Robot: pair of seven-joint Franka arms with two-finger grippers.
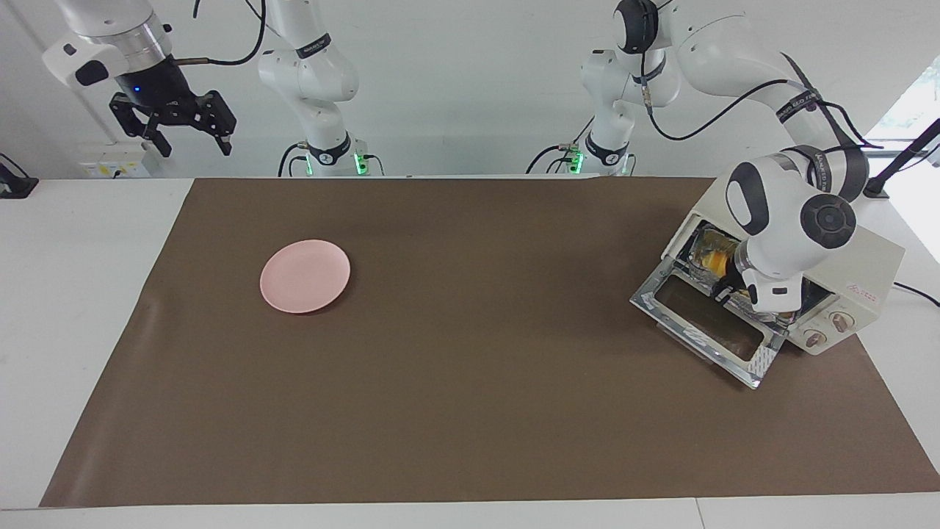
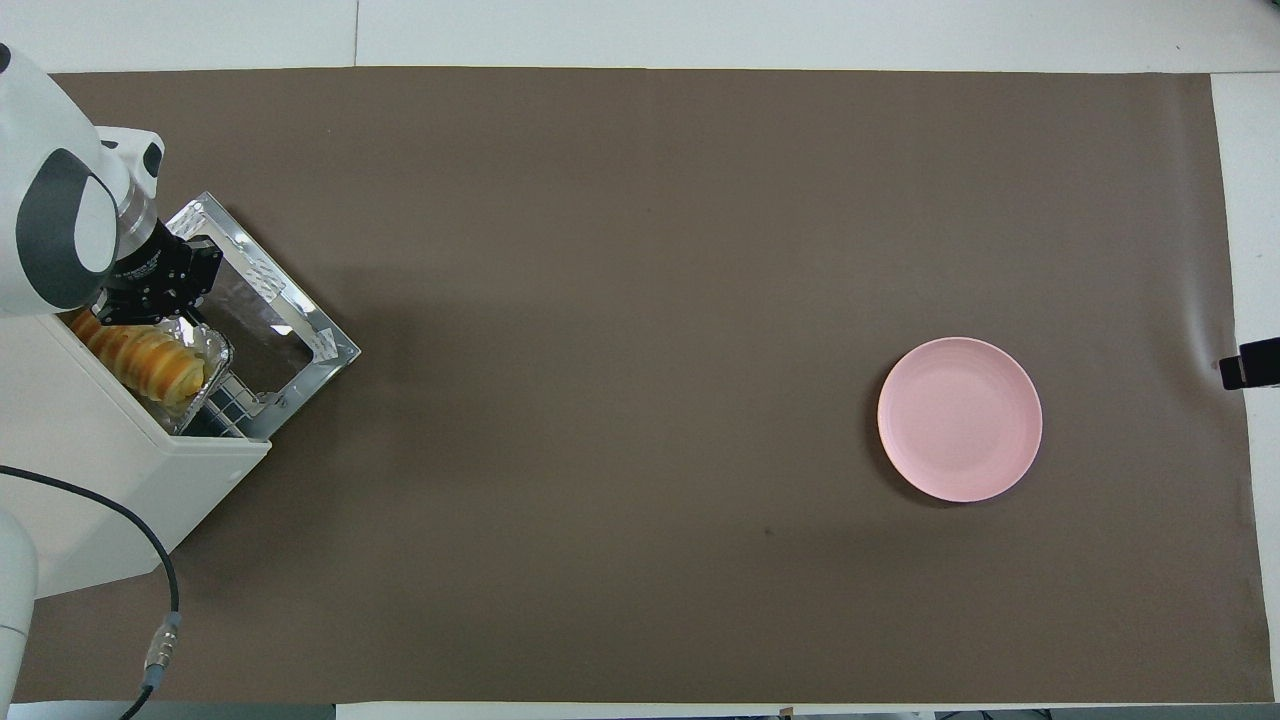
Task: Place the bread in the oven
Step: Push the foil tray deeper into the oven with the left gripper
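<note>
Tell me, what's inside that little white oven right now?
Inside the oven sits a foil tray holding the bread. The left end effector is shut on the tray's edge. The oven's roof hides the tray's inner end.

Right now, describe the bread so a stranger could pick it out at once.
Find the cream-white toaster oven at the left arm's end of the table, its door dropped open. In its mouth sits a crinkled foil tray; the ridged yellow-orange bread lies in it.
</note>
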